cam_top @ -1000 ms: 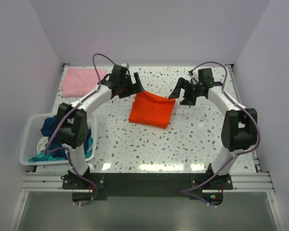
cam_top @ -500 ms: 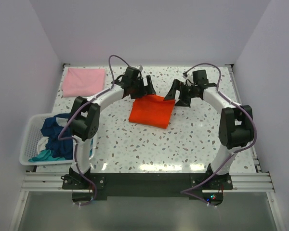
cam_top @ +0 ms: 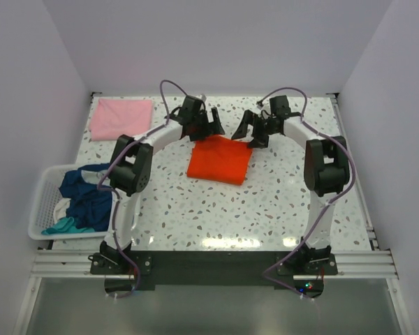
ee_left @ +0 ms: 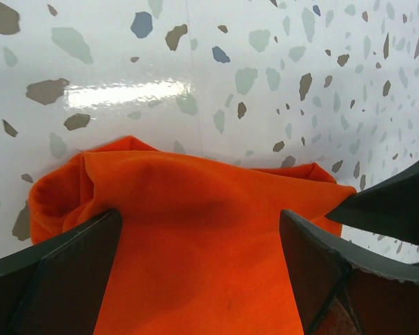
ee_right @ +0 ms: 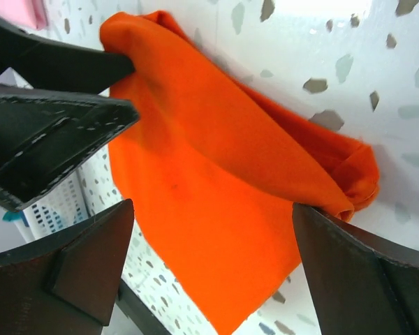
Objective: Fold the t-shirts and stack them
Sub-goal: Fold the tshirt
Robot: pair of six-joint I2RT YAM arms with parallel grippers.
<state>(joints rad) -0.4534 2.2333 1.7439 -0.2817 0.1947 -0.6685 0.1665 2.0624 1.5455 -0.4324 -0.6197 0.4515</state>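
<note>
White speckled tabletop (cam_top: 279,202) filled the scene, boxed in by pale lilac walls (cam_top: 28,84); the orange-red t-shirt (cam_top: 220,162) lay folded into a rough square near the middle, toward the far side; the left gripper (cam_top: 214,128) hung at its far left corner and the right gripper (cam_top: 246,132) at its far right corner, close together and facing each other; both wrist views showed jaws spread wide with orange cloth lying between them, neither pinching anything; the far edge looked rumpled and thick at both corners, where layers bunched; the paired placement seemed meant to let each arm catch one corner so the edge could be raised evenly, either for one more fold toward the near side or for a carry; which of the two was intended could not be told; a pink t-shirt (cam_top: 121,117) lay folded flat at the far left corner of the table, well apart from the orange one, probably the base of the stack; a white slatted basket (cam_top: 39,209) stood at the left edge near the left arm's base, holding a crumpled dark blue t-shirt (cam_top: 84,188) and a teal t-shirt (cam_top: 64,225), both unfolded; they seemed to be waiting their turn.
</note>
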